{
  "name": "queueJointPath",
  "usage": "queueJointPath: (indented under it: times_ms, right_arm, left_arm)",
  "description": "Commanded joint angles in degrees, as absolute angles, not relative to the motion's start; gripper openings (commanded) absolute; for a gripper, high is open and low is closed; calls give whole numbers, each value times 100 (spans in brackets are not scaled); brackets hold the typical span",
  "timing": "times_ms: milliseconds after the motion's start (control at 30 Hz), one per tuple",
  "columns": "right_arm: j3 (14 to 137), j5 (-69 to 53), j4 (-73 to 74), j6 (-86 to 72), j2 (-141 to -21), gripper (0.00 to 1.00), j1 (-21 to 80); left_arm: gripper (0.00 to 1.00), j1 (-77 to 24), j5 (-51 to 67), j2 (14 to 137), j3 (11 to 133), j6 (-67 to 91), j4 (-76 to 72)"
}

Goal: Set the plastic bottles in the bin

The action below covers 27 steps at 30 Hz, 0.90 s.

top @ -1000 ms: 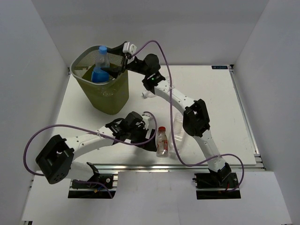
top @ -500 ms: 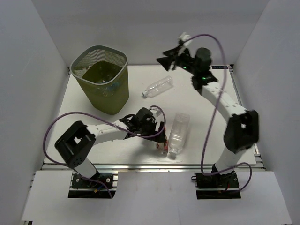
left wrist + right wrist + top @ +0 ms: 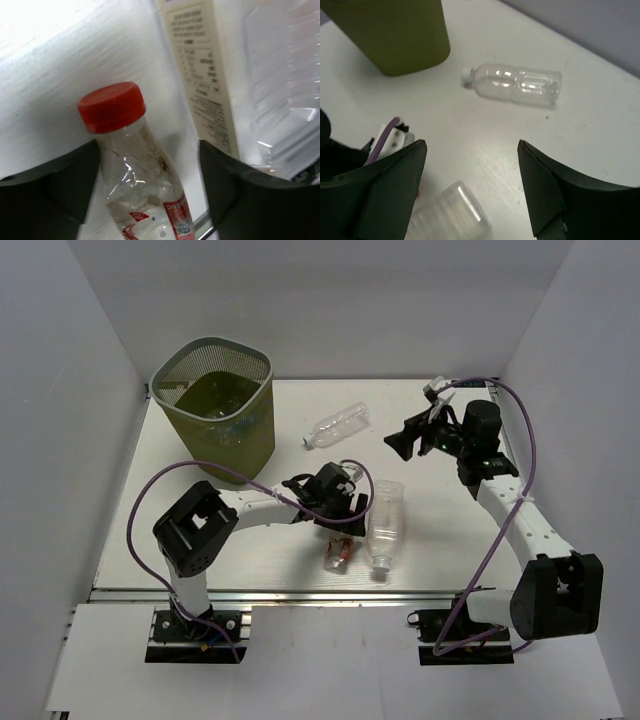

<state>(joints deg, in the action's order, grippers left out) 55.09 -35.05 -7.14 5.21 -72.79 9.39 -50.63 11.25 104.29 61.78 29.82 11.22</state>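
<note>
**White table, three bottles outside the bin**

I have the left gripper (image 3: 147,147) low, jaws wide, straddling the red-capped bottle (image 3: 338,552). It lies on its side near the front edge, just beside the big clear bottle (image 3: 384,525). Its long axis runs between the fingers, cap ahead, so a squeeze should catch the body. My right gripper (image 3: 471,145) hangs wide and empty, facing the far bottle (image 3: 515,86), cap toward the bin (image 3: 240,440).
</note>
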Motion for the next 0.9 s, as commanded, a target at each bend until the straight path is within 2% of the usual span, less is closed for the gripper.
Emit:
queueJointPath:
  times_ms: [0, 67, 100, 167, 200, 300, 400, 433, 467, 500, 567, 600, 667, 800, 833, 867]
  right_arm:
    - [5537, -4016, -153, 807, -6970, 77, 826]
    - [5651, -4366, -27, 1071, -6935, 72, 756]
    - [5695, -4481, 339, 1124, -6935, 70, 730]
    - [5809, -4657, 597, 1221, -6935, 67, 651]
    - [5827, -4719, 624, 1230, -6952, 65, 642]
    - [5818, -4842, 703, 1213, -6961, 63, 571]
    - [5818, -4887, 843, 1292, -6935, 55, 536]
    - [5810, -4904, 948, 1457, -6935, 46, 501]
    - [5810, -5044, 1193, 1572, -6926, 30, 492]
    - [5818, -5141, 1543, 2235, -6917, 0, 501]
    - [5818, -5536, 2262, 2827, -6917, 0, 510]
    - [5818, -5615, 2929, 3770, -6926, 0, 510]
    - [5827, -5800, 3826, 4243, -6978, 0, 536]
    - [5783, -5573, 4420, 4693, -7075, 29, 598]
    - [5766, -5442, 4473, 4615, -7066, 41, 641]
    - [5748, -5380, 4500, 4571, -7066, 46, 659]
  left_arm:
    - [82, -5194, 748, 10538, 6311, 2602, 2029]
    - [68, -5256, 633, 10398, 6153, 2497, 2284]
    - [53, -5256, 546, 10337, 6091, 2409, 2337]
    - [39, -5256, 370, 10135, 5960, 2356, 2521]
    - [26, -5256, 300, 10073, 5959, 2355, 2592]
    - [12, -5256, -77, 9714, 6169, 2303, 2960]
    - [10, -5125, -350, 9283, 7290, 1961, 3338]
    - [10, -5124, -508, 9186, 7573, 1873, 3401]
    - [10, -5054, -771, 9115, 7872, 1785, 3462]
    - [10, -4975, -1130, 9114, 8180, 1671, 3515]
    - [8, -4739, -1440, 9114, 9181, 1372, 3612]
    - [8, -4642, -1737, 9219, 9506, 1301, 3691]
    - [8, -4283, -2020, 9368, 10325, 1301, 3691]
    - [8, -3561, -2434, 9729, 11345, 1301, 3630]
    - [8, -3429, -2487, 9851, 11703, 1301, 3630]
    - [8, -3289, -2548, 9905, 11881, 1449, 3630]
